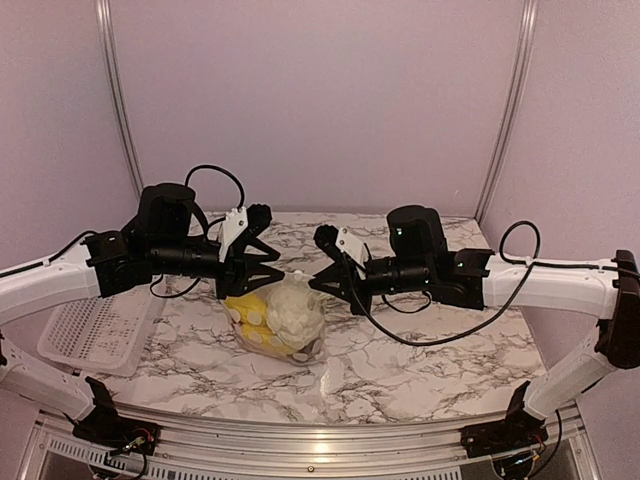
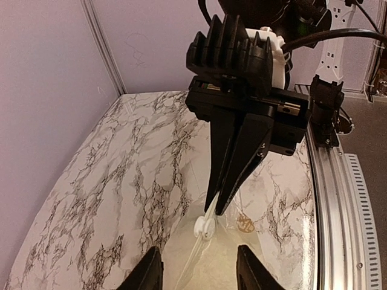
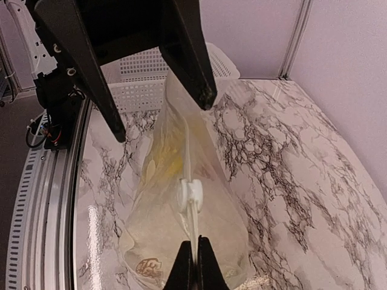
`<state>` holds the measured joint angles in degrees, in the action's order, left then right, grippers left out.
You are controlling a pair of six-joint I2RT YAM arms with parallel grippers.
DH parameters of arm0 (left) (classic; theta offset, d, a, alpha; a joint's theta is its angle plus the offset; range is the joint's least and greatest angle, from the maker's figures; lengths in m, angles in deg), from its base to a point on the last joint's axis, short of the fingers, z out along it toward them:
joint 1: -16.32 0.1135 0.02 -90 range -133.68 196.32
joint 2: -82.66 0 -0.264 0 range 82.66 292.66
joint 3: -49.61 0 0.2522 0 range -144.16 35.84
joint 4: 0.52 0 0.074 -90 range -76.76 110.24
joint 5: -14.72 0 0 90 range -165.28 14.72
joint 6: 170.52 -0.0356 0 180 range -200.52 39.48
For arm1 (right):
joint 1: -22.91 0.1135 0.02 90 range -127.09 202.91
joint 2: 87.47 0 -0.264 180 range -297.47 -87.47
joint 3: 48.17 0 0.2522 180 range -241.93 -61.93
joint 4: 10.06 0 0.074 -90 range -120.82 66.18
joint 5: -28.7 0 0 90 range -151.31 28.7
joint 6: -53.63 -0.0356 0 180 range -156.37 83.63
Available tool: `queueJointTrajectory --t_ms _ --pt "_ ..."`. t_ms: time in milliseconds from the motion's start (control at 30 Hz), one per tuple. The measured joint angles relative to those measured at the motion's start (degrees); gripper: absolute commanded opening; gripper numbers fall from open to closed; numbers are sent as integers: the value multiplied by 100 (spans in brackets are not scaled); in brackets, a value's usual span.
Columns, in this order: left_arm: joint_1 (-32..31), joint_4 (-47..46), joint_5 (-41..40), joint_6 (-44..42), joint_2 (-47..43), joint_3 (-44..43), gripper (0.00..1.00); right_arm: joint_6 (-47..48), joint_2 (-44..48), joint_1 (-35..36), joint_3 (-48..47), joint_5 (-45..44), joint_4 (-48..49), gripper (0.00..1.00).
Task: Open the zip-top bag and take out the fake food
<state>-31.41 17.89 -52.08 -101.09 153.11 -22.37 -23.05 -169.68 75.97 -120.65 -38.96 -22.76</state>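
1. Two tools face each other over the bag (image 3: 157, 211). Its bottom rests on the counter (image 1: 420, 350), right of the basket (image 1: 90, 335).
2. Right tool (image 3: 195, 244): fingers pressed together, pinching the zip strip (image 3: 188, 151) just beside the white slider (image 3: 190, 194).
3. Left tool (image 3: 164, 119): fingers spread, straddling the bag's far top edge. One finger looks to touch the plastic, but there's no grip.
4. Fake food (image 1: 275, 315) sits low inside the bag, yellow pieces and a cream lump showing through. Can't tell how far the zip is open.
5. Step in hand, my read: get a second hold so the mouth can be parted.
6. To do it well:
   - Close the left tool on plastic or the slider, not air.
   - Hold the right pinch firm as the anchor.
   - Pull along the strip, not upward, or the bag lifts and the food swings.
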Motion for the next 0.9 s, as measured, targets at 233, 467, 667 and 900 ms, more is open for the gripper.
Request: queueJointTrajectory --t_ms 233,467,667,900 --pt "-136 -24 295 -162 597 -503 46 160 0 83 -55 -109 -92 0" --pt "-164 -2 413 -243 1001 -667 33 219 13 105 -61 -203 -192 0" --pt "-168 48 400 -319 1036 -667 19 267 22 105 -61 -234 -203 0" --pt "-168 157 348 -415 1036 -667 6 282 50 105 -61 -269 -232 0"
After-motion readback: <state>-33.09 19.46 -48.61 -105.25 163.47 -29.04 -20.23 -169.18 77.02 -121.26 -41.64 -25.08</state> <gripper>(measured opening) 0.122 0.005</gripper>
